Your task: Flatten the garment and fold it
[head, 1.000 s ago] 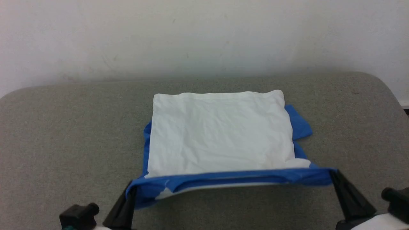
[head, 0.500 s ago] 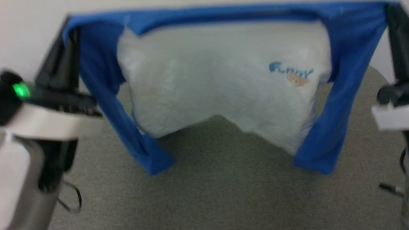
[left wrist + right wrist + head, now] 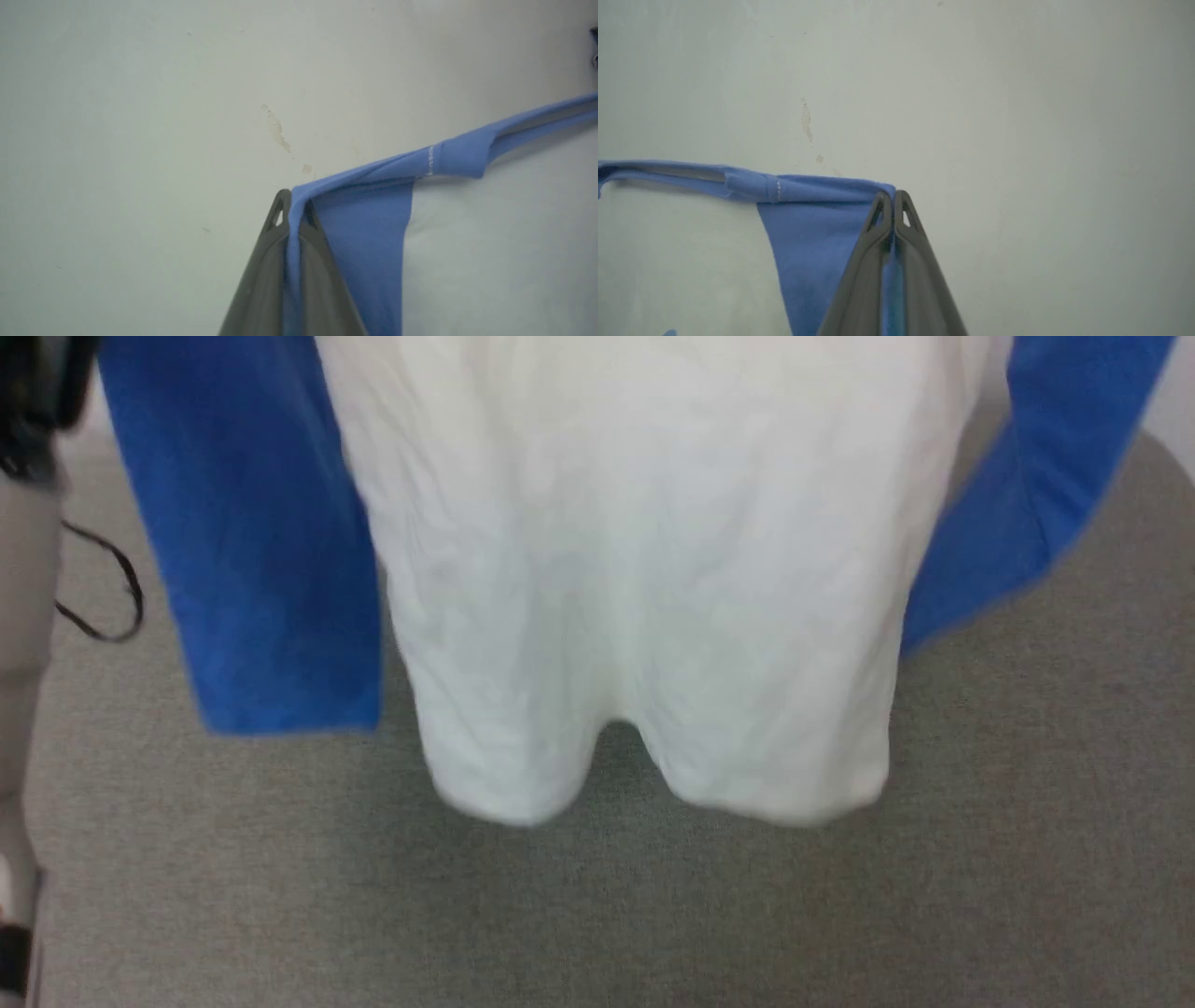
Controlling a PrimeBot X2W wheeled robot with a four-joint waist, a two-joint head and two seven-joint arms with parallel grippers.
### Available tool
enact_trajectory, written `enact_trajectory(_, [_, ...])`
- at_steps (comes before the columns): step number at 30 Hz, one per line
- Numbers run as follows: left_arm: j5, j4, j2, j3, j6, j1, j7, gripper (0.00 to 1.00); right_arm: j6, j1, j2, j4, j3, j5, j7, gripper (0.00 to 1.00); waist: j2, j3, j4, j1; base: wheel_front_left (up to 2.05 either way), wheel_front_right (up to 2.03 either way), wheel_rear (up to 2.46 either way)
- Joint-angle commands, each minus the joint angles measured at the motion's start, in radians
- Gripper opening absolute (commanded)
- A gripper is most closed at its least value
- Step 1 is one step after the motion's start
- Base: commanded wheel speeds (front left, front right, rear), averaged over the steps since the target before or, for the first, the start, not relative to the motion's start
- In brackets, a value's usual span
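The garment (image 3: 644,569) hangs in the air like washing on a line. The head view looks at its lower part. The white body is in the middle, with the left sleeve (image 3: 252,551) and the right sleeve (image 3: 1036,495) hanging down blue on each side. The bottom edge (image 3: 653,793) curves up a little in the middle, above the grey table (image 3: 597,915). It is blurry, so it is hard to tell if the cloth touches the table. At the left edge of that view are a pale forearm (image 3: 19,616) and a thin black cable (image 3: 112,588). The two wrist views show the top of the shirt in front of a pale wall (image 3: 140,93) with a small stain (image 3: 275,126). In the left wrist view, the left gripper (image 3: 295,204) is pressed tight on the blue shoulder cloth, which sticks out between its two dark fingers. In the right wrist view, the right gripper (image 3: 893,198) pinches the other blue shoulder the same way. The blue top edge (image 3: 752,185) is pulled straight between them.
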Motion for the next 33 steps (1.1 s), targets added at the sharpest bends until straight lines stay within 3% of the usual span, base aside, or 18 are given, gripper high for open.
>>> enact_trajectory(1, [0.013,0.066,0.057,0.049,0.029,-0.027,-0.007,0.00,-0.030,-0.027,-0.053,0.037,-0.055,-0.001,-0.023,0.00,0.0000,0.103,-0.026,-0.0004,0.00,0.00,0.00])
enact_trajectory(9, [0.101,0.318,0.069,0.022,-0.012,-0.325,-0.120,0.00,-0.030,-0.325,-0.069,0.297,0.062,0.004,-0.200,0.00,0.0000,0.267,-0.071,-0.0004,0.00,0.00,0.00])
enact_trajectory(15, [0.105,0.447,0.041,0.019,-0.038,-0.405,-0.172,0.00,-0.030,-0.421,-0.057,0.448,0.189,0.038,-0.306,0.00,0.0000,0.359,-0.080,-0.0004,0.00,0.00,0.00])
enact_trajectory(24, [0.028,0.581,-0.052,0.058,-0.085,-0.249,-0.192,0.00,-0.030,-0.330,-0.045,0.641,0.400,0.128,-0.342,0.00,0.0000,0.356,-0.052,-0.0004,0.00,0.00,0.00])
enact_trajectory(33, [-0.042,0.519,-0.157,0.129,-0.104,0.115,-0.193,0.00,-0.030,-0.037,-0.087,0.640,0.536,0.255,-0.366,0.00,0.0000,0.221,-0.009,-0.0004,0.00,0.00,0.00])
